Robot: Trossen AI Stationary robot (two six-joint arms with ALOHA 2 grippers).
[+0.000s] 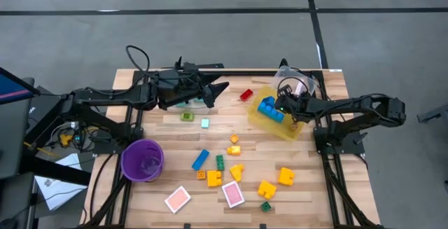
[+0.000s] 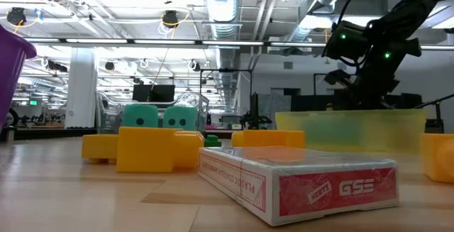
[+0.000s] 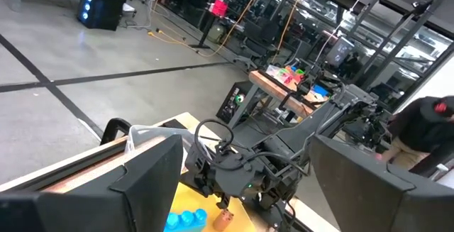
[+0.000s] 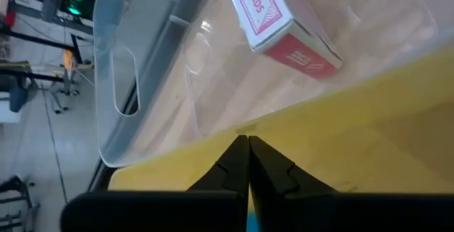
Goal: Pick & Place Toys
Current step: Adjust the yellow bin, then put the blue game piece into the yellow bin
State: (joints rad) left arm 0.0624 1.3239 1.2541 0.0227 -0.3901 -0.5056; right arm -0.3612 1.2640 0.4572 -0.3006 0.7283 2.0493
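The right tool (image 1: 294, 120) is hovering over the bin (image 1: 260, 120), fingers together. The left tool (image 1: 218, 89) is waiting apart. Blue bricks (image 1: 269, 109) are lying binned; most toys (image 1: 236, 171) are still lying on the table (image 1: 308, 194).

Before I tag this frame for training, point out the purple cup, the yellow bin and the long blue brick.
purple cup (image 1: 142, 160): high view, on its rim.
yellow bin (image 1: 292, 132): high view, its near wall.
long blue brick (image 1: 201, 159): high view, its middle.
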